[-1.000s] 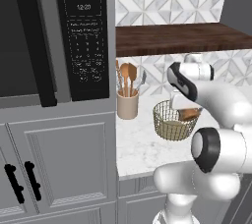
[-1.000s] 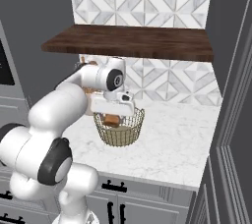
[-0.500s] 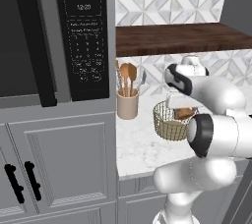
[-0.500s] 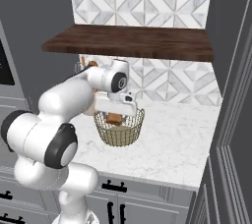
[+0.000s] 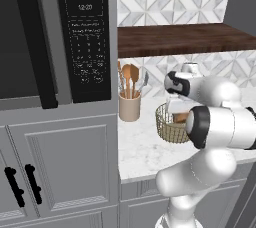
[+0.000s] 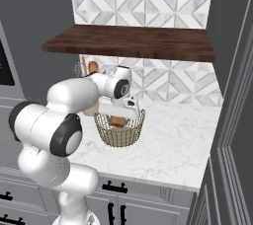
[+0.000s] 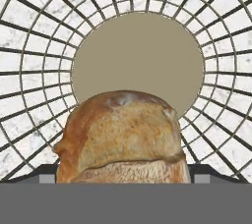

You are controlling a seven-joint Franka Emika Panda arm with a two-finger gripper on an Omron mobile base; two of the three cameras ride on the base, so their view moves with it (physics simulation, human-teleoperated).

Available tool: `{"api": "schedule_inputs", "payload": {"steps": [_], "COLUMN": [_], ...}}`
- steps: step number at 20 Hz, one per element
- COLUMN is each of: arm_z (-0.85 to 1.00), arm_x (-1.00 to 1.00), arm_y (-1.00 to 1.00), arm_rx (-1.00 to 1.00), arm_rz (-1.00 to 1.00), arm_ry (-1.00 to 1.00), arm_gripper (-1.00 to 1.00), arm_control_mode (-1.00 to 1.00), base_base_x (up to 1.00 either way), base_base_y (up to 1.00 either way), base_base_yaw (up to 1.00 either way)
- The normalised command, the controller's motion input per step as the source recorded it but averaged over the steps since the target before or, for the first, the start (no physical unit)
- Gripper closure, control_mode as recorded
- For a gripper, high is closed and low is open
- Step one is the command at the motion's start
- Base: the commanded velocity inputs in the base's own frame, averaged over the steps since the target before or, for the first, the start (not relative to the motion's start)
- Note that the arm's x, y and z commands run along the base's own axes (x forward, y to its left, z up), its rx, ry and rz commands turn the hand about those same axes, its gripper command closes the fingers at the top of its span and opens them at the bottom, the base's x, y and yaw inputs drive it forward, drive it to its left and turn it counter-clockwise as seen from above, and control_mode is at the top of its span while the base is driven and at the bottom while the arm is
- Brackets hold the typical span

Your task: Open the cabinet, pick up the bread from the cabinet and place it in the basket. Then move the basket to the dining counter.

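Landmark: the basket (image 5: 171,124), standing on the marble worktop (image 5: 145,147). To its left stands the utensil crock (image 5: 129,107); above it runs the dark wood shelf (image 5: 180,39).

The bread (image 7: 123,137) sits inside the basket, over the edge of the pale base (image 7: 138,61), between the gripper's spread jaws. Contact between jaws and bread cannot be told.

Handling, judged: the bread is light, soft and crushable; grip its flanks gently. The basket is light, thin wire mesh that may flex or tip; take hold at the rim (image 6: 121,120) or a loop handle.

Arm pose: the arm bends over the basket, with the gripper (image 6: 118,113) pointing down into its mouth.
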Motion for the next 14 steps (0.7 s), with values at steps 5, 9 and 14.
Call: {"api": "schedule_inputs", "payload": {"steps": [5, 9, 14], "arm_z": [-0.30, -0.02, -0.03], "arm_x": [0.15, 0.36, 0.47], "arm_y": [0.00, 0.00, 0.00], "arm_rx": [0.00, 0.00, 0.00], "arm_rz": [0.00, 0.00, 0.00], "arm_ry": [-0.02, 0.00, 0.00], "arm_gripper": [1.00, 1.00, 1.00], "arm_control_mode": [-1.00, -1.00, -1.00], "base_base_x": [0.00, 0.00, 0.00], "base_base_y": [0.00, 0.00, 0.00], "base_base_yaw": [0.00, 0.00, 0.00]}}
